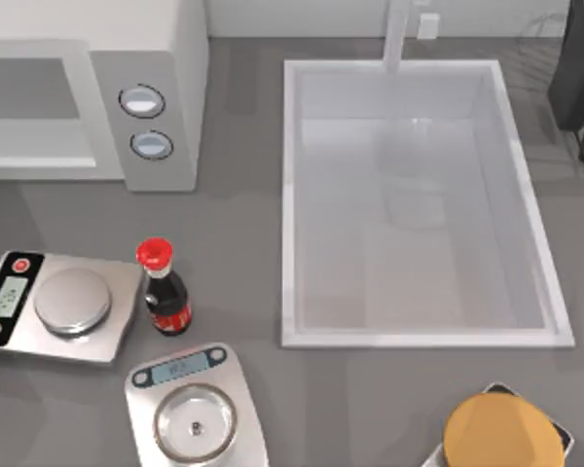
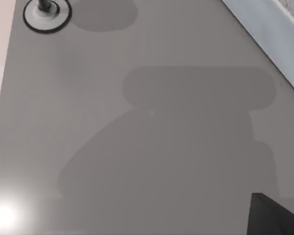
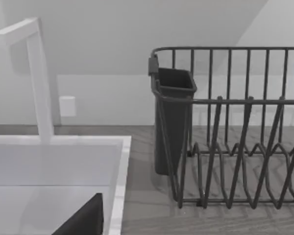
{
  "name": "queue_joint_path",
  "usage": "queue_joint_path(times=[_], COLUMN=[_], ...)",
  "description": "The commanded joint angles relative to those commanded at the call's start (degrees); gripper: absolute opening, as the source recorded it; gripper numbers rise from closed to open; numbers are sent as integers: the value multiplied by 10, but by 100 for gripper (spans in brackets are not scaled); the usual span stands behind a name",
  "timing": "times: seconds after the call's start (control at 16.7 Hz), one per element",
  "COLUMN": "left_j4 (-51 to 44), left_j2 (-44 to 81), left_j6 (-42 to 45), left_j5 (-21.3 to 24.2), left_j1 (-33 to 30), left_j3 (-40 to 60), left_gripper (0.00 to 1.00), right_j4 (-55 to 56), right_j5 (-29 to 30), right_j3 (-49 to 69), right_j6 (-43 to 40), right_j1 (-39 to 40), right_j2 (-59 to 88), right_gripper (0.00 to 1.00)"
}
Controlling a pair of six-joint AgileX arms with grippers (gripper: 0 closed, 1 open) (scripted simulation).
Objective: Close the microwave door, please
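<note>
The microwave (image 1: 165, 58) is a large white box at the table's far left. Its light grey panel carries two round dials (image 1: 142, 101), one above the other. Left of the panel, the front opening (image 1: 34, 112) lets me see into the pale cavity, and I cannot make out the door itself. A dark corner of my left gripper (image 2: 279, 218) pokes in over bare grey tabletop in the left wrist view. In the right wrist view a dark piece of my right gripper (image 3: 83, 220) hangs over the sink rim (image 3: 118, 186).
A white sink (image 1: 292, 195) with a faucet (image 1: 397, 34) fills the middle. A dark dish rack (image 3: 235, 147) with a cutlery cup stands far right. Two scales (image 1: 63, 304) (image 1: 195, 413), a red-capped bottle (image 1: 164, 292) and a round orange object (image 1: 501, 433) sit along the front.
</note>
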Motion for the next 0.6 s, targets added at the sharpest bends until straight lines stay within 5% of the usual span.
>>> queue_joint_path(times=[0.3,0.6], left_j4=[1,26], left_j2=[-7,-106], left_j6=[-9,-111], left_j5=[-5,-73], left_j1=[-7,-126], left_j3=[-7,-84], left_gripper=[0,0], right_j4=[0,0], right_j5=[0,0], right_j3=[0,0], right_j6=[0,0], right_j1=[0,0], right_j2=[0,0], right_gripper=[100,100])
